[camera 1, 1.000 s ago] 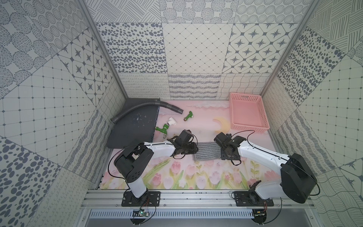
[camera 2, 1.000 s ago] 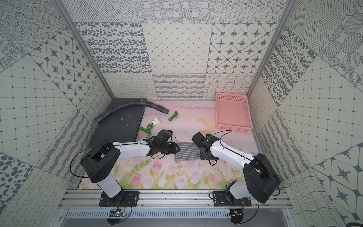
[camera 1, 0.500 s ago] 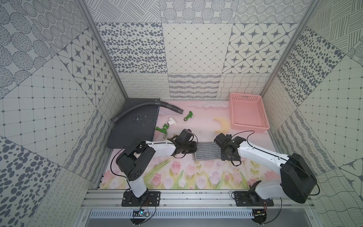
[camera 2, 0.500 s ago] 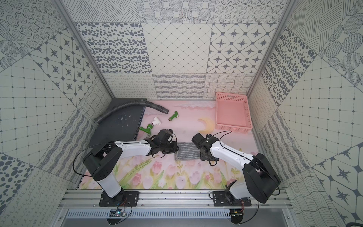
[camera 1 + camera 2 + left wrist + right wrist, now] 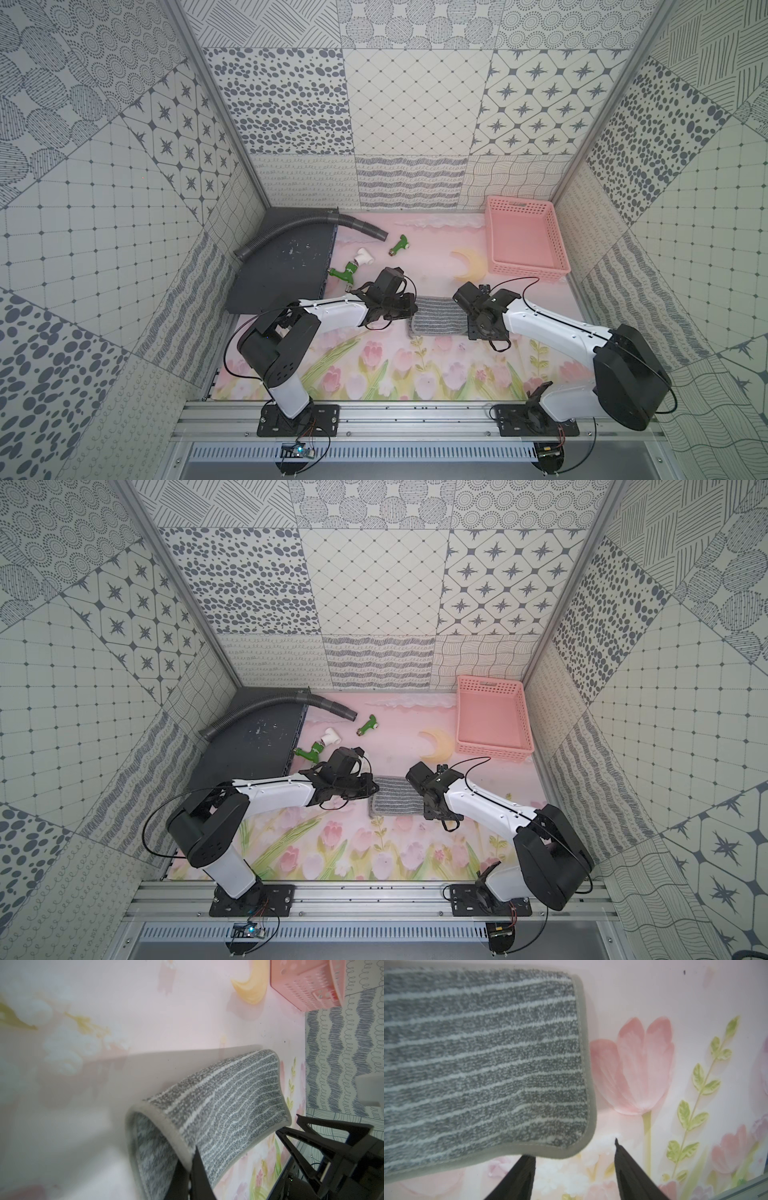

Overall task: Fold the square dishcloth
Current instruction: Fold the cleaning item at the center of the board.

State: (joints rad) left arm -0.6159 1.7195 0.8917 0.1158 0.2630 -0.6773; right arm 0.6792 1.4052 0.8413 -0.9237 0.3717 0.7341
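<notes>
Already the square dishcloth (image 5: 438, 318) looks halved into a strip, lying mid-desk (image 5: 374, 374) btw both arms. A 2nd fold prob. remains. Left end effector (image 5: 410, 311) is clamped on the cloth's left edge, raising it into a curl. Right end effector (image 5: 573, 1149) stands wide at the opposite corner, gripping nothing. Vs a sec ago: left jaws have closed, cloth's spot unchanged.

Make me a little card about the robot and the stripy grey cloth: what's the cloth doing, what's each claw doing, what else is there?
cloth: square dishcloth, folded over, on the flowery mat
left gripper: shut on the cloth's edge, edge raised
right gripper: open beside the cloth's corner, holding nothing
also there: pink basket, yellow moon, grey hose, green taps
</notes>
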